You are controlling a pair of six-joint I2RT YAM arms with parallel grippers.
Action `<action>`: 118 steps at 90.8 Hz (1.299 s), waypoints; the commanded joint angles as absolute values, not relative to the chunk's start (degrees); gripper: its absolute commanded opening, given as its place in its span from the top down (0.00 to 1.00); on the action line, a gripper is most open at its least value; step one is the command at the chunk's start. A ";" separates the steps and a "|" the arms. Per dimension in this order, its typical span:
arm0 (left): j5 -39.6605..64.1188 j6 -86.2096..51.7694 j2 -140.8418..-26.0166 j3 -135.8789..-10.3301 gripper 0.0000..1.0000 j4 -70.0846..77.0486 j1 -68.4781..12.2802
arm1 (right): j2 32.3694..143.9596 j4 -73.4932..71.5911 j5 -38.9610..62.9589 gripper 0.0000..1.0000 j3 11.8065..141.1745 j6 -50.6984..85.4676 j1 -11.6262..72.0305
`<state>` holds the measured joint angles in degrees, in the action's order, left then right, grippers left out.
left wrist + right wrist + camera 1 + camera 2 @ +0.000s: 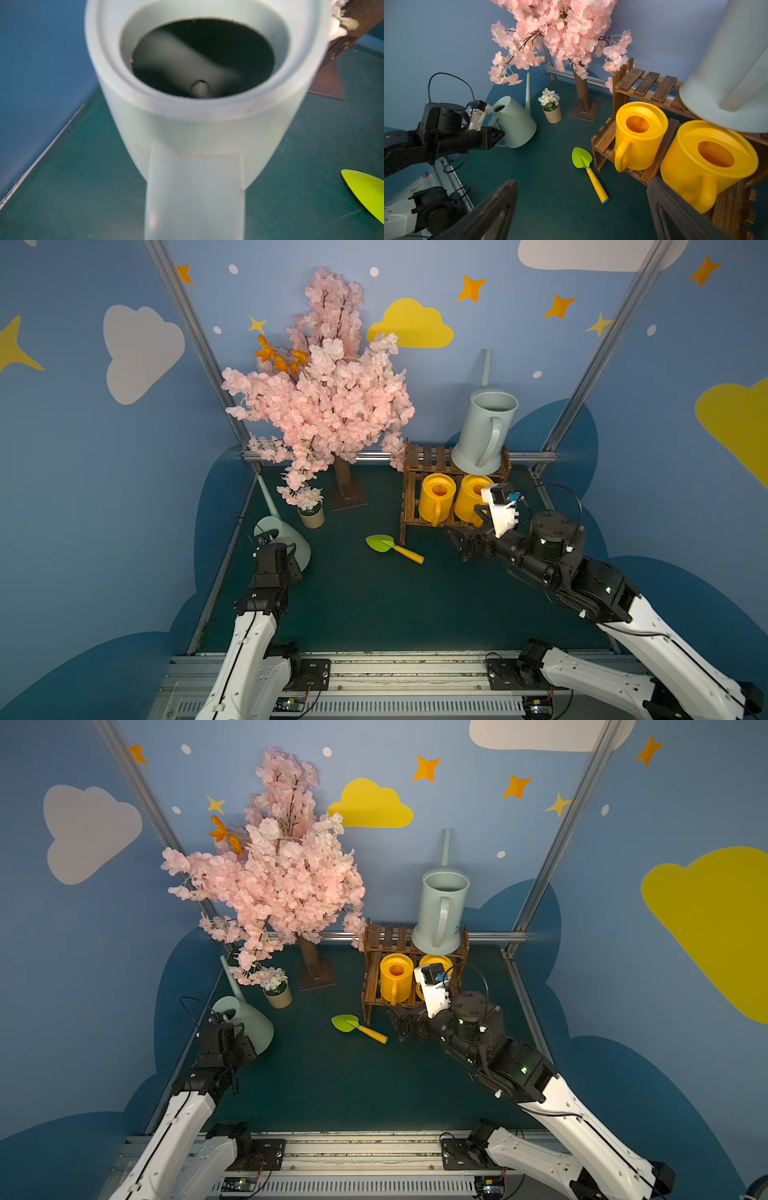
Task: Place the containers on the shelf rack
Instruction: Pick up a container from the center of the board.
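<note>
Three of the containers were already on the shelf rack (pixel 428 458), which stood at the tabletop's (pixel 374 605) far edge toward the right corner: two yellow watering cans (pixel 436 497) (pixel 471 495) side by side on the lower tier, and a blue-grey can (pixel 482 435) on the right half of the upper tier. The pale green watering can (pixel 286 537) sat by the tabletop's left edge, spout pointing to the far left corner. The left gripper (pixel 500 134) was drawn narrow on its handle, apparently gripping it, so the step in hand looked like the pickup of this last can. The right gripper (pixel 457 545) hung wide and empty in front of the lower tier. The next move likely called for a high lift and a carry to the bare left half of the upper tier, passing the blossom tree (pixel 324 398) without snagging the long spout.
</note>
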<state>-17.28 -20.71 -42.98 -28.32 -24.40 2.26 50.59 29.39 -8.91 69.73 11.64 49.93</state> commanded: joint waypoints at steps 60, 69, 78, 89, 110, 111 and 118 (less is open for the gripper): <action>-16.30 -34.52 -38.95 -33.70 0.75 -42.16 -20.13 | 44.91 27.07 -11.56 0.02 66.16 11.13 48.08; -11.29 -31.88 -41.65 -34.53 0.75 -43.38 -21.71 | 44.16 27.83 -11.95 0.02 66.02 10.90 47.61; -10.10 -28.66 -44.62 -35.33 0.74 -43.25 -25.41 | 43.48 28.04 -12.30 0.02 65.60 10.89 47.25; -13.73 -26.85 -47.03 -36.02 0.74 -41.94 -31.38 | 43.41 28.04 -12.39 0.02 65.44 11.15 46.97; -20.93 -28.50 -52.03 -33.78 0.67 -38.53 -38.08 | 43.74 28.04 -12.30 0.02 65.47 11.41 46.66; -21.41 -28.97 -52.16 -33.63 0.67 -38.65 -38.20 | 43.71 28.08 -12.30 0.02 65.48 11.42 46.66; -25.15 -32.47 -51.85 -32.58 0.67 -39.75 -39.78 | 43.43 28.40 -12.45 0.02 65.55 11.45 46.55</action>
